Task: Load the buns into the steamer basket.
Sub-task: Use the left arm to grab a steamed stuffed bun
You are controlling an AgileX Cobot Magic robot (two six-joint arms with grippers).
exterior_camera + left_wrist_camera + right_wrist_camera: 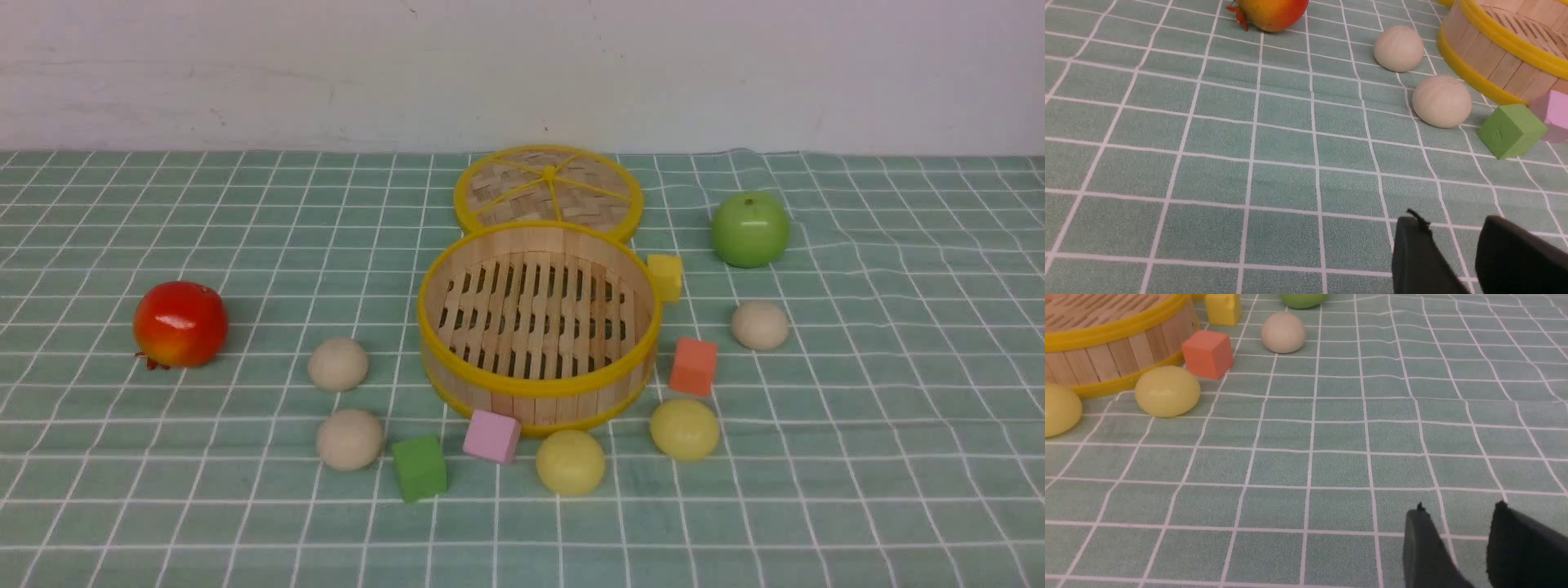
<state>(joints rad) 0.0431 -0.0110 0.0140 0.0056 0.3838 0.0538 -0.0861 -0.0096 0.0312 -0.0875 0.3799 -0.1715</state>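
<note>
From the front, the round steamer basket of pale wooden slats and yellow rims stands mid-cloth, five smooth domed buns lying outside its wall. At my left wrist, my left pincer stands apart and bare over flat checked cloth, with open squares ahead of it up to two matte beige buns and a green cube. At my right wrist, my right pincer likewise gapes on nothing, with clear cloth ahead up to two glossy yellow buns just beside the basket's lower rim.
</note>
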